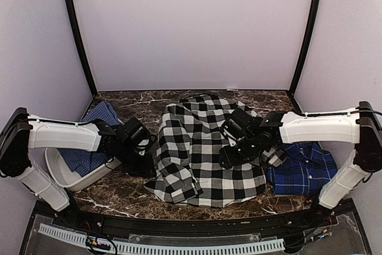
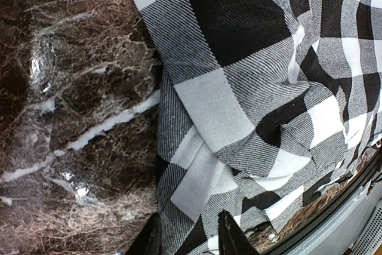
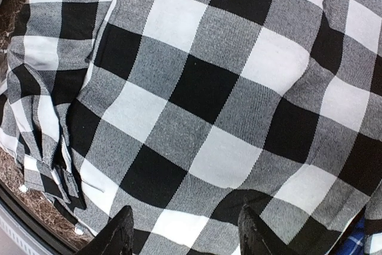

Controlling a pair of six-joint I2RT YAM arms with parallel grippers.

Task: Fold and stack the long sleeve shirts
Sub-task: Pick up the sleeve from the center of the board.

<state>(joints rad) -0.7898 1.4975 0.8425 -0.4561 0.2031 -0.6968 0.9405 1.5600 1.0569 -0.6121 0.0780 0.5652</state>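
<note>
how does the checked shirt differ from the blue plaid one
The checked shirt has big black-and-white checks; the blue shirt has finer dark blue plaid. The checked shirt lies in the middle, covering more table; the blue shirt lies compact at the right. Both rest on the table.

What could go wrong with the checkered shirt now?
1. The left tool sits over a bunched fold at the edge of the checked shirt; it may pinch several layers and make a lumpy fold.
2. The right tool is open above the cloth, holding nothing, so a one-sided pull could drag the shirt crooked.
3. The blue plaid shirt lies right beside it; dragging might mess that one up.
</note>
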